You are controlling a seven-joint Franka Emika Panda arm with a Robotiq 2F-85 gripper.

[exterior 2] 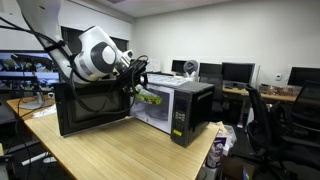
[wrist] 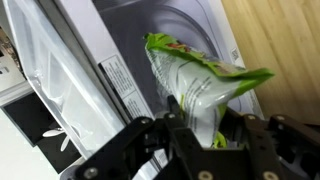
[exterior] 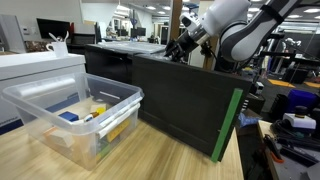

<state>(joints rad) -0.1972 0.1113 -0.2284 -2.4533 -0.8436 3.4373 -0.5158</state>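
My gripper (wrist: 205,138) is clamped on a green bag (wrist: 200,75) — the bag sticks out ahead of the fingers, pinched at its near end. Straight ahead stands the open microwave (exterior 2: 192,112), and the bag hangs at its mouth; I can't tell if it's past the opening. The door (exterior 2: 88,112) is swung out just beside the gripper. A plastic bin (exterior: 50,130) sits close to the door — on the same table.

An office is shown. Desks (exterior 2: 270,93) with dark screens (exterior 2: 236,72) are lined up by a wall, and black chairs (exterior 2: 288,125) are seen close by.
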